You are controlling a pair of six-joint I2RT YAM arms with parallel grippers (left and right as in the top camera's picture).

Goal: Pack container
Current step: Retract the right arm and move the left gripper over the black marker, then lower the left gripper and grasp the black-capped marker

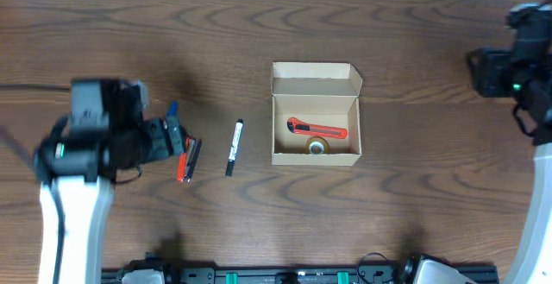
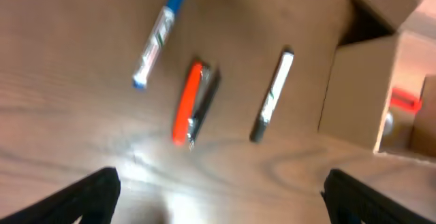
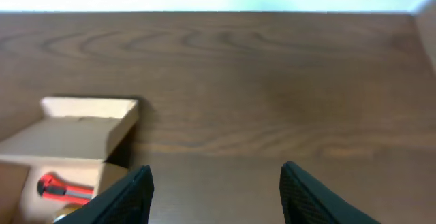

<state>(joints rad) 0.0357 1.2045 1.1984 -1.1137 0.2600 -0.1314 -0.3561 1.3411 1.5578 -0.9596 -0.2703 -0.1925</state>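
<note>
The container [image 1: 316, 88], a tan cardboard box with its flap lid up, stands mid-table and holds a red utility knife [image 1: 316, 129] and a small tape roll [image 1: 317, 147]. A black-and-white marker [image 1: 234, 147] lies to its left. Farther left a red marker [image 1: 182, 167] and a black pen [image 1: 193, 157] lie side by side, with a blue marker [image 2: 157, 37] beyond them. My left gripper [image 2: 221, 193] hovers open just short of these pens, holding nothing. My right gripper [image 3: 216, 176] is open over bare table to the right of the container [image 3: 82, 132].
The right arm [image 1: 517, 59] sits high at the table's far right. The left arm [image 1: 95, 142] covers the left side. The table's far edge shows at the top of the right wrist view.
</note>
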